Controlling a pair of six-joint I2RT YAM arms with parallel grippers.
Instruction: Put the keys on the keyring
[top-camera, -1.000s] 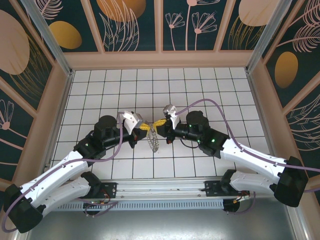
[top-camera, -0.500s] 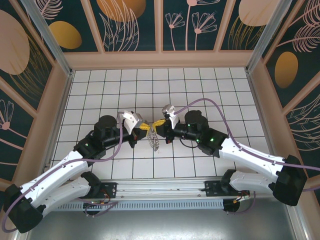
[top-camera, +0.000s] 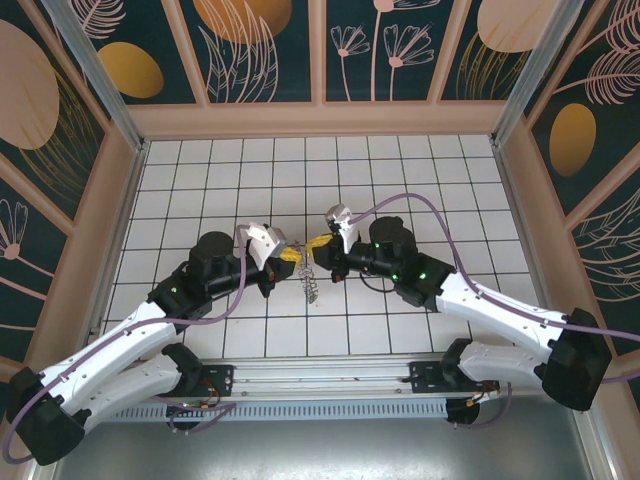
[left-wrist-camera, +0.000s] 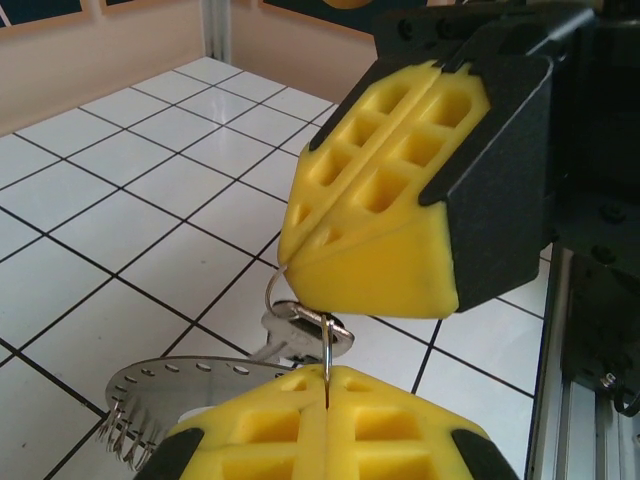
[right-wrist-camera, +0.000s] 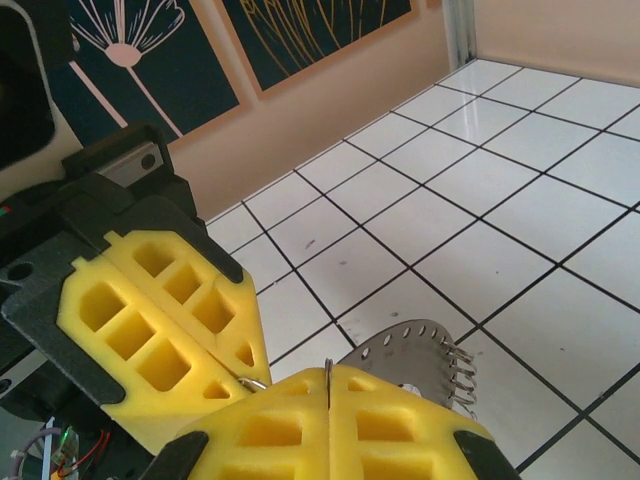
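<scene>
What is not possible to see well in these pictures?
- Left wrist view: the key is partly covered by the right tool and the left tool.
- Right wrist view: the lower edge of the metal disc is behind the right tool.
- Top view: the hanging metal bundle is too small to count keys.

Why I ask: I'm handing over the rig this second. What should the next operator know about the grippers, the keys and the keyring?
Left gripper: shut, pinching the thin wire keyring.
Right gripper: shut, tip to tip with the left one and apparently on the same keyring.
Things: one key seems threaded on the keyring between the tips. A perforated metal plate with small rings sits below them, over the tiled table.
Done: that key looks on.
Left: confirm it is fully threaded, then set everything down.
</scene>
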